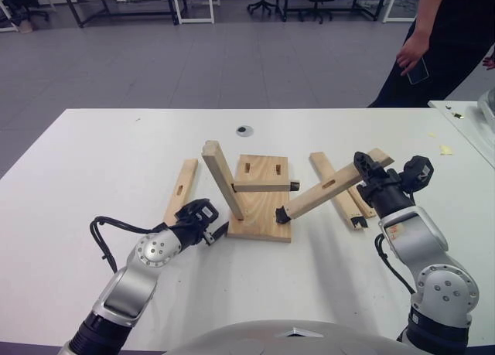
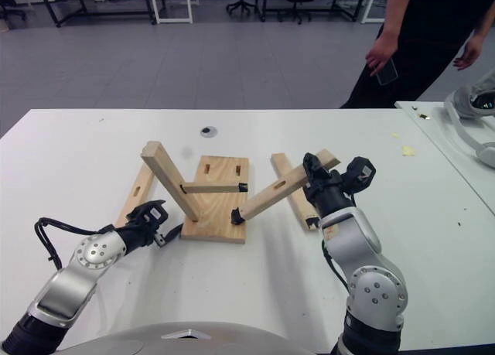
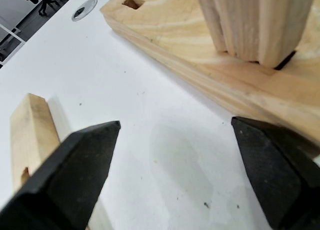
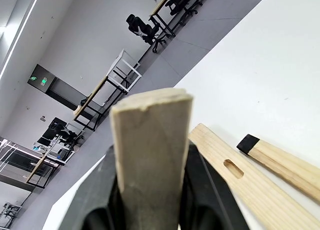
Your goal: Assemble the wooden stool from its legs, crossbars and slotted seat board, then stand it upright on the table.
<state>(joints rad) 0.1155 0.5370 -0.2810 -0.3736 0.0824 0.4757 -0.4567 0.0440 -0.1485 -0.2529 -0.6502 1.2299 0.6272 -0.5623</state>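
Presently your right pincer [image 1: 366,173] grips the upper end of a leg [image 1: 325,189] whose long axis slants down to your left, toward the seat board's [image 1: 263,216] near right edge, while your left pincer [image 3: 175,132] stands released just beside the board's near left corner.

**Layout on the table [image 1: 77,177].** Between the parted jaws of the left gripper [image 3: 176,123] there is bare tabletop. Just outside one jaw lies a loose leg [image 1: 181,191]. Just outside the other jaw is the seat board [image 1: 267,216], flat on the table. On the board, ahead of these jaws, stands a tilted leg [image 1: 223,177]. A crossbar [image 1: 263,186] projects from it towards the right gripper [image 1: 365,169]. The right gripper's jaws clamp the upper end of a slanting leg [image 1: 325,189], whose lower end is at the board's edge nearer that gripper. Beyond and below these jaws, an inner leg [image 4: 215,152] and an outer crossbar [image 4: 285,165] lie side by side on the table.
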